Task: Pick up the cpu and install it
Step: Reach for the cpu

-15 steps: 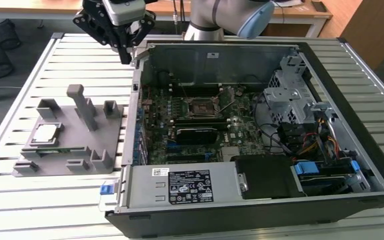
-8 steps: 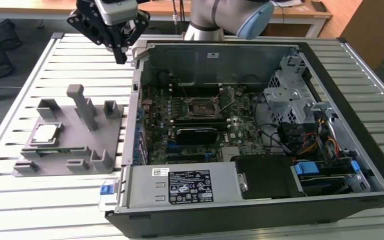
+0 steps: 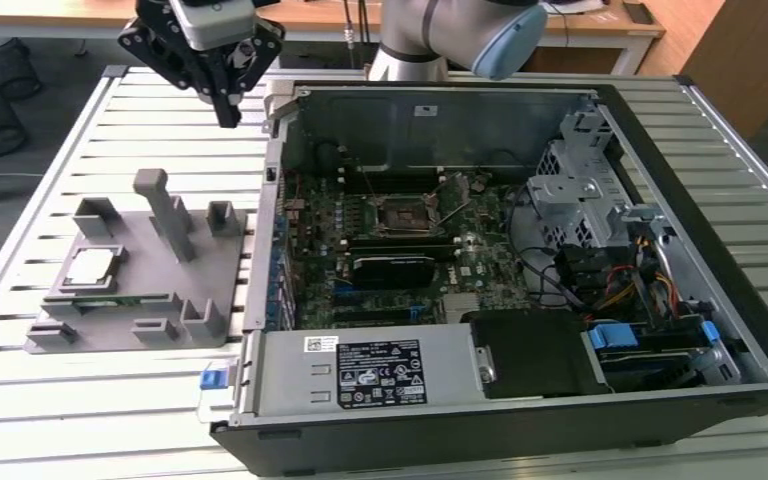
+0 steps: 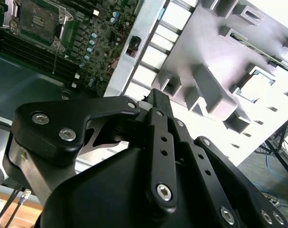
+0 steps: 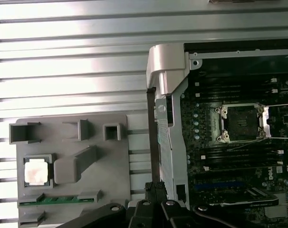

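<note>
Claw [image 3: 228,112] fully closed and empty, in the air, well apart from the cpu [image 3: 91,266].

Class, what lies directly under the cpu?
The cpu rests in a square pocket of the grey fixture block. The pocket's floor is hidden beneath the chip.

The gripper [image 3: 228,112] hangs above the slatted table [image 3: 157,130], fingers pressed together and holding nothing, just beside a corner of the open computer case [image 3: 491,442]. The cpu [image 3: 91,266] sits in the grey fixture [image 3: 157,282], well apart from it; the motherboard's socket [image 3: 404,213] lies open
</note>
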Robot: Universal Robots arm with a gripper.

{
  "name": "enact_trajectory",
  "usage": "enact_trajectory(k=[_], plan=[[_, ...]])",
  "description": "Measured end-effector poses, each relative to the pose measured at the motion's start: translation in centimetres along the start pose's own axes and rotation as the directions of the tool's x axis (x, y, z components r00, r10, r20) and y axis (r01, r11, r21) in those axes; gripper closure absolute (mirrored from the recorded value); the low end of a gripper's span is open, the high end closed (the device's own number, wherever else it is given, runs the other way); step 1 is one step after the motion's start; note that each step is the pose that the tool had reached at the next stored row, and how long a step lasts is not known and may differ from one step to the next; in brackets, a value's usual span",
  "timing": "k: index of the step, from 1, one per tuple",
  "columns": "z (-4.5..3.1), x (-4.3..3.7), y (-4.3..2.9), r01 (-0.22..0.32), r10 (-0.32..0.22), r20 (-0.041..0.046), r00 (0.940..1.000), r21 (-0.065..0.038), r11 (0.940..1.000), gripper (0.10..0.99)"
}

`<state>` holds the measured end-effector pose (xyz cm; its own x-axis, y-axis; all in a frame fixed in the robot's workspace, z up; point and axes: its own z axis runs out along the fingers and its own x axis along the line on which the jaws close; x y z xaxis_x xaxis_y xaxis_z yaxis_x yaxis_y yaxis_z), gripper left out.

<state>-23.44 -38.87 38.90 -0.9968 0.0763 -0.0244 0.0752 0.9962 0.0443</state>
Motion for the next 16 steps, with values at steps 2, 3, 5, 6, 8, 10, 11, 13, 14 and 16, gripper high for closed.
enact_trajectory(k=[2,3,5,6,8,10,11,13,14,16], plan=[[0.01,0.34,0.01,0.000,0.000,0.0000,1.0000,0.000,1.0000,0.980],[0.01,0.51,0.02,0.000,0.000,0.0000,1.0000,0.000,1.0000,0.980],[0.02,0.85,0.04,0.000,0.000,0.0000,1.0000,0.000,1.0000,0.980],[0.03,1.03,0.04,0.000,0.000,0.0000,1.0000,0.000,1.0000,0.980],[0.04,1.39,0.05,0.000,0.000,0.0000,1.0000,0.000,1.0000,0.980],[0.05,1.74,0.06,0.000,0.000,0.0000,1.0000,0.000,1.0000,0.980],[0.05,1.91,0.07,0.000,0.000,0.0000,1.0000,0.000,1.0000,0.980],[0.06,2.27,0.08,0.000,0.000,0.0000,1.0000,0.000,1.0000,0.980],[0.06,2.45,0.08,0.000,0.000,0.0000,1.0000,0.000,1.0000,0.980],[0.08,2.80,0.09,0.000,0.000,0.0000,1.0000,0.000,1.0000,0.980]])
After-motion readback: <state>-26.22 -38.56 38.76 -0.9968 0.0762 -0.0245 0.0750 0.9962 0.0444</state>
